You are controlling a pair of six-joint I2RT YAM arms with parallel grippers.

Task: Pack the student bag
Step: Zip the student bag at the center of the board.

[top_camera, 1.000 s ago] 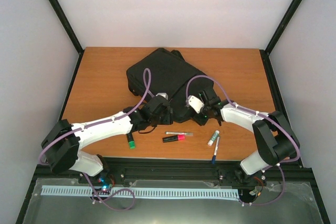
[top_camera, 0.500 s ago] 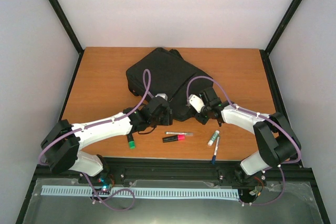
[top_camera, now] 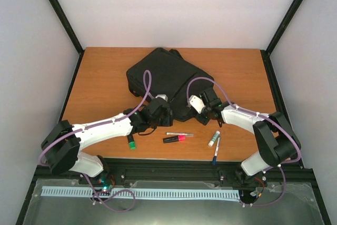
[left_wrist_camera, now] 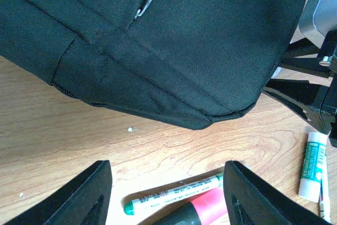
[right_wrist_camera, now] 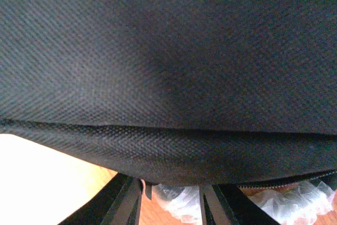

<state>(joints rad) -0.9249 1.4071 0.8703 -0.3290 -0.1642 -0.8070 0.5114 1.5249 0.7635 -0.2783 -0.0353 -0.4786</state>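
Observation:
The student bag [top_camera: 163, 77] is a large black backpack lying flat on the middle of the table. My left gripper [top_camera: 158, 111] is at its near edge, open and empty. In the left wrist view the bag [left_wrist_camera: 174, 40] fills the top, and a white pen [left_wrist_camera: 174, 193] and a black-and-pink marker [left_wrist_camera: 205, 209] lie between my wide-apart fingers [left_wrist_camera: 79, 196]. My right gripper [top_camera: 203, 104] is pressed against the bag's near right edge. In the right wrist view black fabric [right_wrist_camera: 168, 67] fills the frame. The fingers [right_wrist_camera: 126, 204] stand part open, their tips hidden under the bag's edge.
On the table in front of the bag lie a green-capped marker [top_camera: 131, 142], the white pen [top_camera: 179, 134], the black-and-pink marker [top_camera: 175, 138], a glue stick [top_camera: 213, 138] and a blue pen [top_camera: 216, 151]. Crumpled clear plastic [right_wrist_camera: 179, 198] and zip teeth [right_wrist_camera: 295, 183] show under the bag's edge.
My right gripper has closed partway, staying nearly in place at the bag's edge. The left arm and the loose items have not moved.

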